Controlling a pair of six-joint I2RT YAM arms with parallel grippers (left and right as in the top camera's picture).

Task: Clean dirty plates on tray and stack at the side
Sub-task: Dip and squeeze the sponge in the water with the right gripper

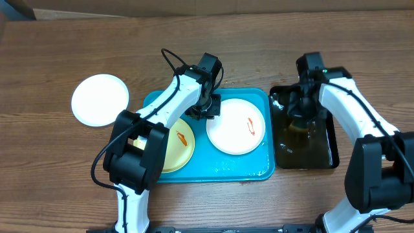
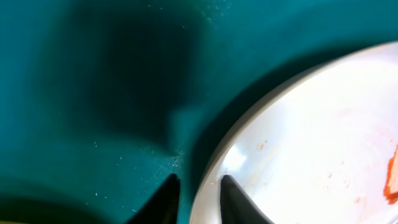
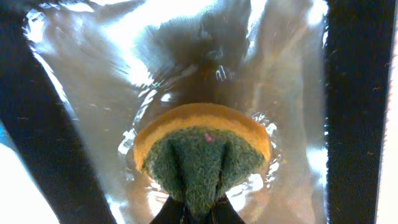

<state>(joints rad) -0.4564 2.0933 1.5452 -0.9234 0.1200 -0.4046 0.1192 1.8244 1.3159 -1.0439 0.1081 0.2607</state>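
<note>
The left pincer (image 2: 198,198) is slightly open astride the rim of the smeared white round plate (image 2: 311,137) lying on the turquoise plastic tray (image 2: 93,93), while the right pincer (image 3: 196,214) is squeezing a yellow-and-green sponge (image 3: 202,155) in the water-filled black tray (image 1: 326,152).

The left arm (image 1: 169,103) stretches far, wrist tipped down, the left tool (image 2: 198,186) slightly open astride a plate (image 2: 311,137) rim. The right arm (image 1: 349,107) folds inward, the right tool (image 3: 198,208) pointing down and clamped on a sponge (image 3: 202,155).

A brown wood-grain desk (image 1: 52,168) fills the overhead view under bright light. A paler tan strip (image 1: 226,5) runs beyond its far edge, a dark shape (image 1: 13,10) at its far-left corner.
</note>
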